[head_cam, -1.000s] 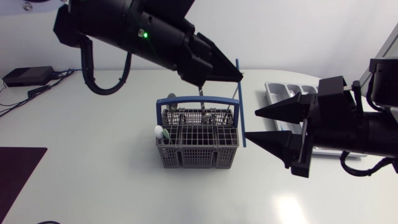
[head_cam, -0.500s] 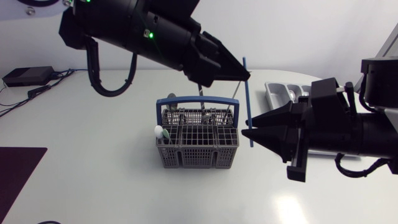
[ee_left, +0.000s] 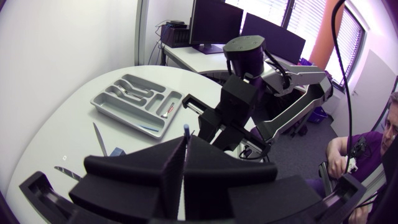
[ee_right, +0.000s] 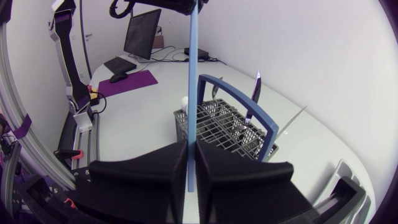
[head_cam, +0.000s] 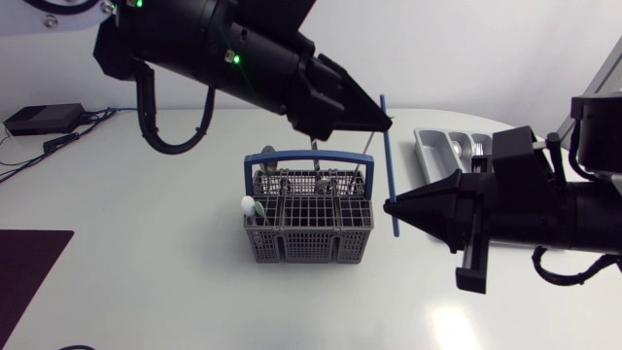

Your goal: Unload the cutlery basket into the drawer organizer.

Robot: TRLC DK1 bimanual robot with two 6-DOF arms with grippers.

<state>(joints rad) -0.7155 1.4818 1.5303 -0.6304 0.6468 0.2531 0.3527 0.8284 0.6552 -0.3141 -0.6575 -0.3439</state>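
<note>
White table (head_cam: 146, 243) | slim blue stick (head_cam: 389, 165) upright beside grey basket (head_cam: 309, 243) | left jaws, right jaws both clamped on it

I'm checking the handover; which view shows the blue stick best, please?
The right wrist view: the blue stick rises clearly from the right gripper towards the left gripper. The head view shows it small between both; the left wrist view, only its tip.

This looks like a robotics lab rather than a kitchen: my left arm (head_cam: 224, 58) and right arm (head_cam: 544, 209) reach over a plain white table (head_cam: 146, 253). A black box (head_cam: 44, 119) with cables (head_cam: 68, 139) sits on it, alongside the cutlery basket (head_cam: 309, 228) and drawer organizer (head_cam: 437, 146).
</note>
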